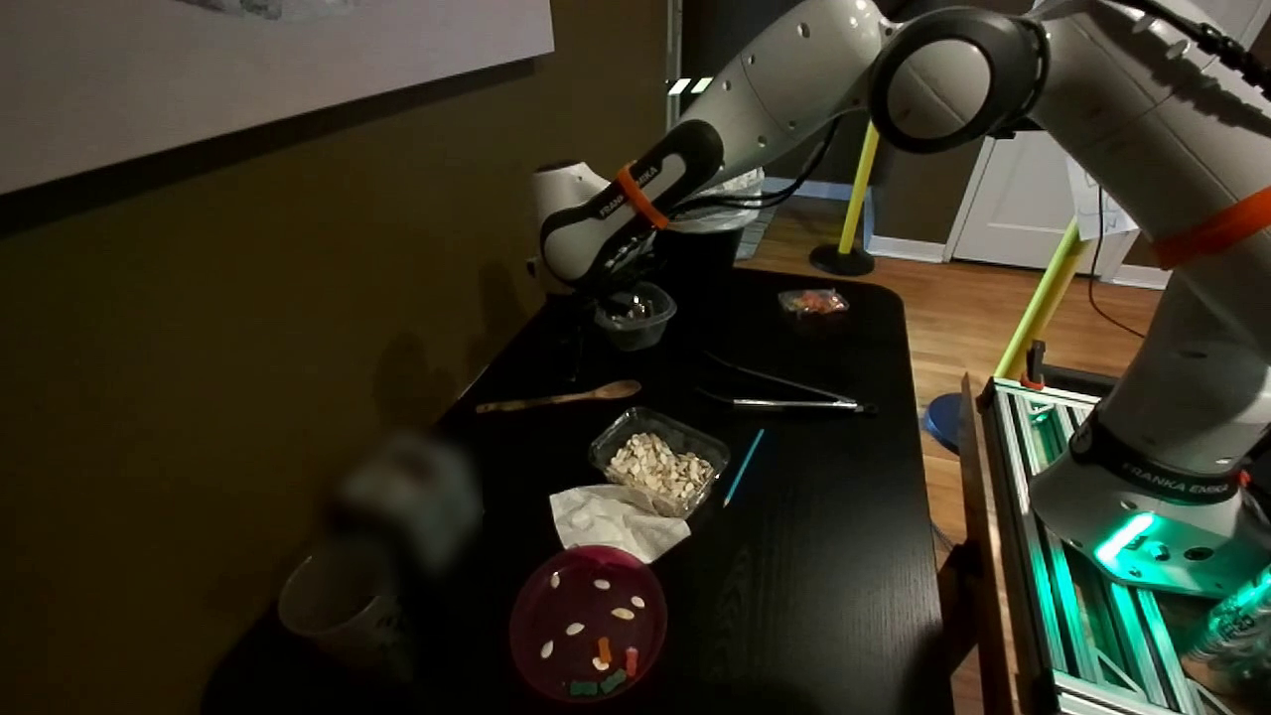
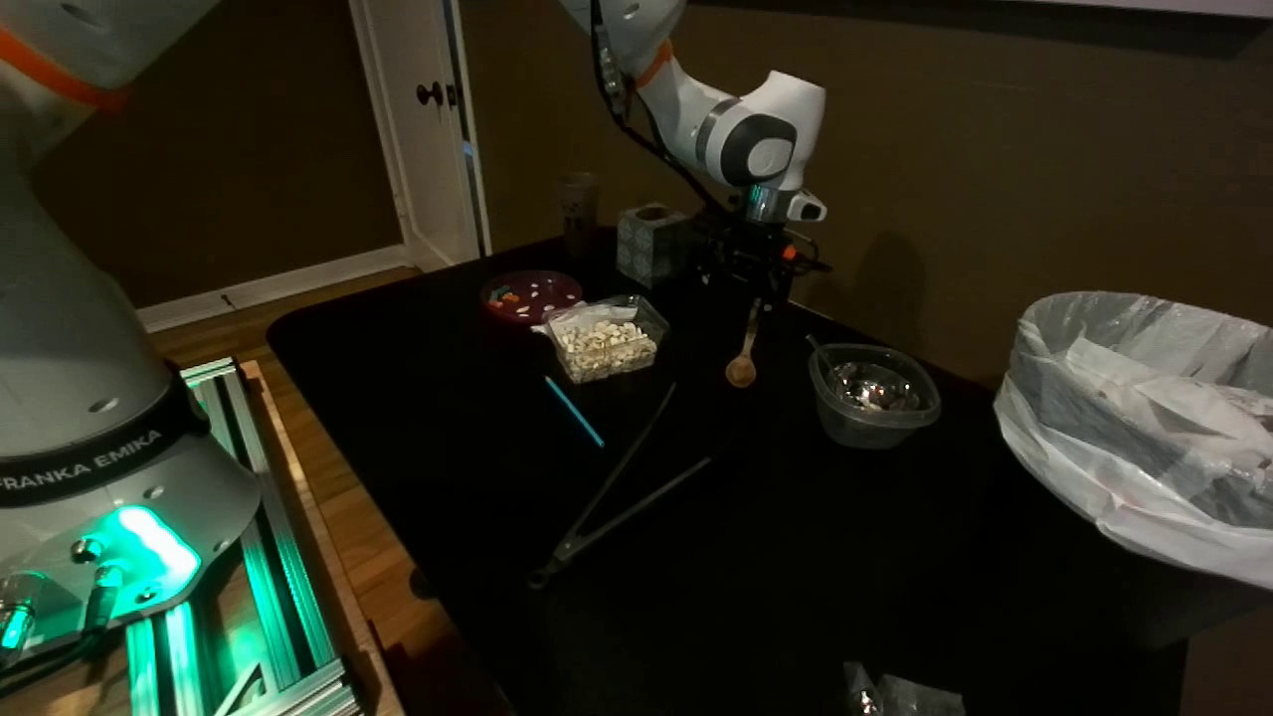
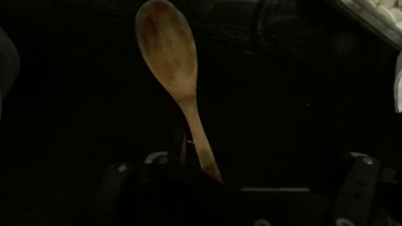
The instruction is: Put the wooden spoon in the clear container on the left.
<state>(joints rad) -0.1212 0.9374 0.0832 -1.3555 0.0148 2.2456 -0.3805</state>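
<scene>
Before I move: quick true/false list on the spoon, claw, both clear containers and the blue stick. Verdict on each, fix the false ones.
1. The wooden spoon lies on the table. True.
2. The claw stands open. True.
3. The spoon is already inside a clear container. False: it is outside both the deep tub and the rectangular tray.
4. The blue stick lies on the table beside the tray. True.
5. The tray is empty. False: it holds pale flakes.
6. The tub lies on its side. False: it stands upright, with a shiny thing in it.
</scene>
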